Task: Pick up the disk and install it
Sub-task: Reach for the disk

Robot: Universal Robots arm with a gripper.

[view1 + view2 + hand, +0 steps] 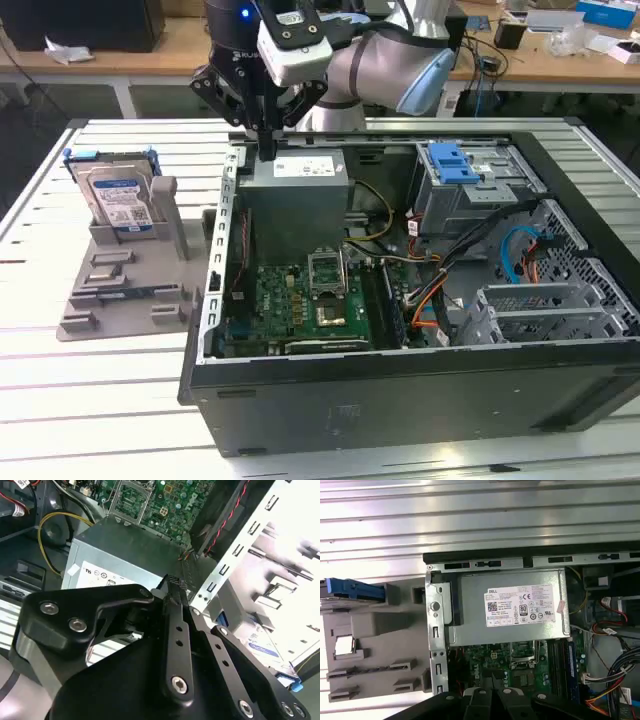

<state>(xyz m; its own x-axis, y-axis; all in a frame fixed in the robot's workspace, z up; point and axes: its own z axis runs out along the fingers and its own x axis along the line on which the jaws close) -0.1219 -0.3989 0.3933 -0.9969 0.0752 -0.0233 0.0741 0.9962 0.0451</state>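
Hand [266,148] narrow, fingers together, empty; hangs over power supply [300,185] at corner of open computer case [400,395]. Disk [120,198] stands on edge in grey holder [125,290] on worktop [100,420], well apart from hand toward exterior view's left, untouched. Pick-up step, judged barely begun: fingers need to spread before reaching disk, close across flat faces at top edge, lift straight up to clear holder slot

A white desk [100,400] of ribbed metal slats catches bright glare. Behind it in the exterior view runs a wooden workbench [180,45] on white legs, carrying a black case [80,20] and a blue box [610,12]. Dark floor [30,130] lies beneath.
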